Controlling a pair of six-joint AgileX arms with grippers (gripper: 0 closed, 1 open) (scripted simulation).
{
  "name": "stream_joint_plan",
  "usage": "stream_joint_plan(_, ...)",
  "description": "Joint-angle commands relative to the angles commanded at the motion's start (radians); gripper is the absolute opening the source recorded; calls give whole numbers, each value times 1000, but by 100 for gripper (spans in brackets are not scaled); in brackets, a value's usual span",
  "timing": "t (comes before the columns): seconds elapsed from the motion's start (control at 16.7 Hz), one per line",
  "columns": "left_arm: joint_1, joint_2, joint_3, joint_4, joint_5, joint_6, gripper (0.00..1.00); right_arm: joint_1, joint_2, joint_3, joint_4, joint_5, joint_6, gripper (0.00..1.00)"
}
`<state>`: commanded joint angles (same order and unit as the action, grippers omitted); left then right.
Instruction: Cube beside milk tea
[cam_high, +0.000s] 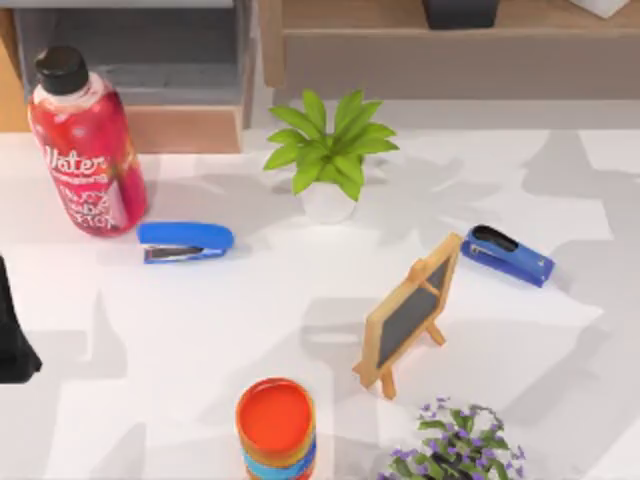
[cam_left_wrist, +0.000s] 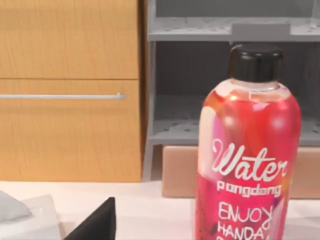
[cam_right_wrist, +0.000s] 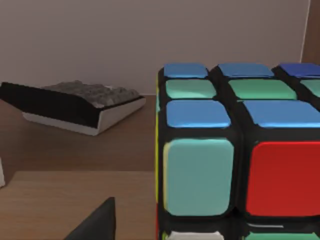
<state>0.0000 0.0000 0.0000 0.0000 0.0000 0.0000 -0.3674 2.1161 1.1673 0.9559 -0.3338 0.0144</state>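
The puzzle cube (cam_right_wrist: 240, 150) stands close in front of the right wrist camera on a brown wooden surface (cam_right_wrist: 60, 200). Its near faces show blue, green, teal and red tiles set in a black frame. Behind it on the same surface lies a black-and-white calculator (cam_right_wrist: 80, 107), well apart from the cube. A dark finger tip (cam_right_wrist: 95, 225) of the right gripper shows at the lower edge of that view; whether the jaws are apart or together cannot be told.

On the white table (cam_high: 300, 330) in the top view, a red water bottle (cam_high: 85, 150) with a black cap stands at the far left. Just beside it lies a blue stapler (cam_high: 185, 241). A small potted plant (cam_high: 330, 160) stands near the middle at the back. A second blue stapler (cam_high: 507, 255) lies to the right. A small wooden-framed chalkboard (cam_high: 410, 312) stands on its easel legs between the two staplers, nearer the front. An orange-topped cup (cam_high: 276, 425) stands at the front edge, with a purple-flowered plant (cam_high: 455, 445) to its right.

The left arm (cam_high: 15, 330) is at the left edge of the table. Its wrist camera faces the water bottle (cam_left_wrist: 247, 160), with a wooden drawer front (cam_left_wrist: 70, 95) and a grey shelf unit (cam_left_wrist: 200, 75) behind. A dark finger tip (cam_left_wrist: 97, 225) of the left gripper shows there; the state of its jaws cannot be told.
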Motion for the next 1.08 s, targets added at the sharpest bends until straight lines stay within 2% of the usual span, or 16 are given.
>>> stream_joint_plan(0.42,0,0,0,0,0,0,100,7,40,57,-19,8,-1,100)
stream_joint_plan(1.08,0,0,0,0,0,0,100,7,40,57,-19,8,-1,17)
